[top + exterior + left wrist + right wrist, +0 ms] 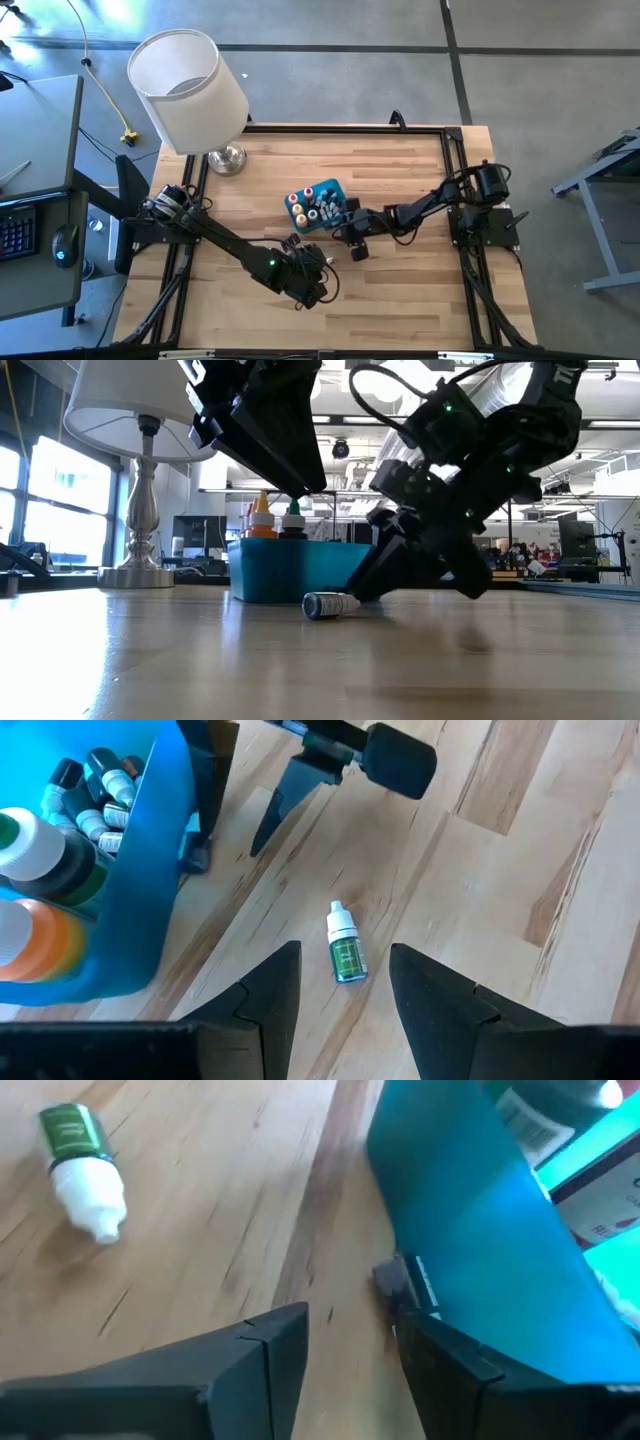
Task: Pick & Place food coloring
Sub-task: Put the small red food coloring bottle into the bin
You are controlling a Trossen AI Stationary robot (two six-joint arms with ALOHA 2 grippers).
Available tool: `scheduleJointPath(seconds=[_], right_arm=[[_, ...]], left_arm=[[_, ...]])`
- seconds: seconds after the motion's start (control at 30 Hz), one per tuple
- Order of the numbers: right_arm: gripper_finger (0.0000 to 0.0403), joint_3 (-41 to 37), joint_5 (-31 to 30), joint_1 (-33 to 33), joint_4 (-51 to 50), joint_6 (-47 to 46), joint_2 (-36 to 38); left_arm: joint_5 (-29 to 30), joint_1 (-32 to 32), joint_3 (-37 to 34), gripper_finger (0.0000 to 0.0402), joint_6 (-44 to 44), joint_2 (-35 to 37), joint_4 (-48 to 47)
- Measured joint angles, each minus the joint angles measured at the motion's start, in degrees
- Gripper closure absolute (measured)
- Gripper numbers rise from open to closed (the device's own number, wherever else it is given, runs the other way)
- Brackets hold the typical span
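A small green food coloring bottle (344, 947) lies on its side on the bare tabletop (400, 290), just beside the teal bin (333, 190) and apart from it. The left gripper (345, 995) hovers over it with its fingers (268, 988) spread and empty; the bottle sits in line with the gap between them, a little ahead of the tips and touching neither. Its long axis runs nearly straight away from those fingers, white cap at the far end, green body nearer them.

The right gripper (350, 1350) is down at the bin's near wall, fingers (255, 1342) parted and holding nothing, one on each side of a small dark tab at the wall's foot. The bottle lies well off to one side of them, cap turned their way.

Inside the bin, more food coloring bottles (312, 208) stand packed together, orange and green ones showing above the rim. A white-shaded lamp (190, 90) stands at the tabletop's far corner.
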State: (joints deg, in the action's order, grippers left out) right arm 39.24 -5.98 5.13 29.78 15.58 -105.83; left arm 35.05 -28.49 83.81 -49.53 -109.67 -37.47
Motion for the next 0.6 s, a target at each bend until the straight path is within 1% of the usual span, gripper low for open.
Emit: scheduleJointPath(seconds=[0.17,0.3,0.47,0.6], right_arm=[[0.0235,0.13,-2.75,0.00,1.17,1.01,-0.04],[0.0225,0.13,-2.58,-0.02,1.78,3.19,-0.04],[0.0219,1.11,-3.97,-0.51,1.34,3.97,-0.04],[0.0219,3.01,-3.49,-1.69,-1.01,3.97,-0.04]], left_arm=[[0.01,0.00,0.00,0.0250,1.29,0.00,0.07],[0.02,0.00,0.00,0.0250,1.33,0.00,0.07],[0.02,0.00,0.00,0.0250,1.31,0.00,0.11],[0.02,0.00,0.00,0.0250,1.31,0.00,0.11]])
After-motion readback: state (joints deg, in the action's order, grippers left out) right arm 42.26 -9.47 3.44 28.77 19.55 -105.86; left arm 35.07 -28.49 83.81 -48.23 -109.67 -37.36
